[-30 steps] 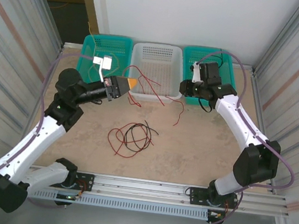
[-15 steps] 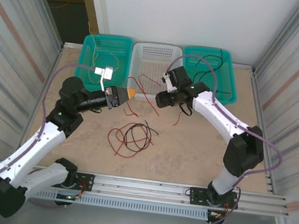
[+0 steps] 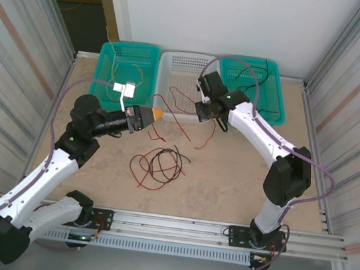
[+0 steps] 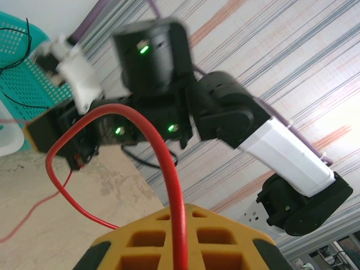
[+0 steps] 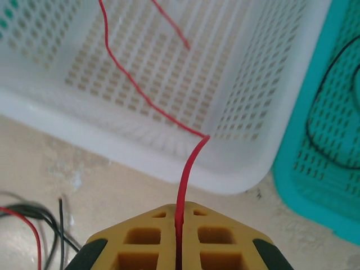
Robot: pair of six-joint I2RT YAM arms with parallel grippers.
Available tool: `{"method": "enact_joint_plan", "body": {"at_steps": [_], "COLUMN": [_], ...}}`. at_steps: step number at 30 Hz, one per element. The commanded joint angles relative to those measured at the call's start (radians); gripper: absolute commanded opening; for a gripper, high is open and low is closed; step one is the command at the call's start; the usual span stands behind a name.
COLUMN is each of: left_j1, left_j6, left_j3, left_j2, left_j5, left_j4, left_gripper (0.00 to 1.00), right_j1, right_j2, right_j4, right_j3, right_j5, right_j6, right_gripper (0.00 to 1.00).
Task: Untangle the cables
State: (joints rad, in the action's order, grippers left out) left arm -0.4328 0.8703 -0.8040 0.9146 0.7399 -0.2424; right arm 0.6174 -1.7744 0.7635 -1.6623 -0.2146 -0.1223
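My left gripper [image 4: 179, 222] pinches red cable [image 4: 167, 163]; my right gripper [image 5: 179, 216] pinches red cable too, before white basket [image 5: 84, 121].

The right hand [image 5: 180, 211] swung left and clamped a red cable [image 5: 189, 160].

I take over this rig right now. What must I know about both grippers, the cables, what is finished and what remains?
Left gripper: shut on a red cable.
Right gripper: shut on a red strand that leads over the white basket. I cannot tell whether it is the same cable.
Done: a pale yellow cable lies in the left teal basket, and a black cable in the right teal basket.
Left: the red and black tangle on the table.
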Motion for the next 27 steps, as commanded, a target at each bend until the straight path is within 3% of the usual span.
{"method": "enact_joint_plan", "body": {"at_steps": [1,13,21,24,25,27], "left_j1": [0.005,0.005,0.005,0.005,0.005,0.005], "left_j6": [0.012,0.000,-0.019,-0.041,-0.047,-0.053], "left_j3": [0.020,0.039,0.015,-0.015,-0.027,-0.055], "left_j2": [0.005,0.010,0.010,0.015,0.020,0.035], "left_j5": [0.012,0.012,-0.001,-0.007,-0.007,-0.009], "left_j4": [-0.056,-0.053,-0.041,-0.019,-0.014,-0.014], "left_gripper": [0.00,0.00,0.00,0.00,0.00,0.00], "right_j1": [-0.002,-0.029,-0.076,-0.079,-0.080,-0.082], "right_j2": [-0.022,-0.306,-0.411,-0.352,-0.329,-0.278], "right_j4": [-0.031,0.019,0.038,-0.018,-0.037,-0.057], "right_j3": [-0.148,-0.609,-0.602,-0.476,-0.432,-0.362], "right_j5": [-0.045,-0.057,-0.003,0.009,0.012,0.003], "right_j6": [-0.005,0.000,-0.054,-0.071,-0.072,-0.080], "right_gripper": [0.02,0.00,0.08,0.22,0.31,0.59]}}
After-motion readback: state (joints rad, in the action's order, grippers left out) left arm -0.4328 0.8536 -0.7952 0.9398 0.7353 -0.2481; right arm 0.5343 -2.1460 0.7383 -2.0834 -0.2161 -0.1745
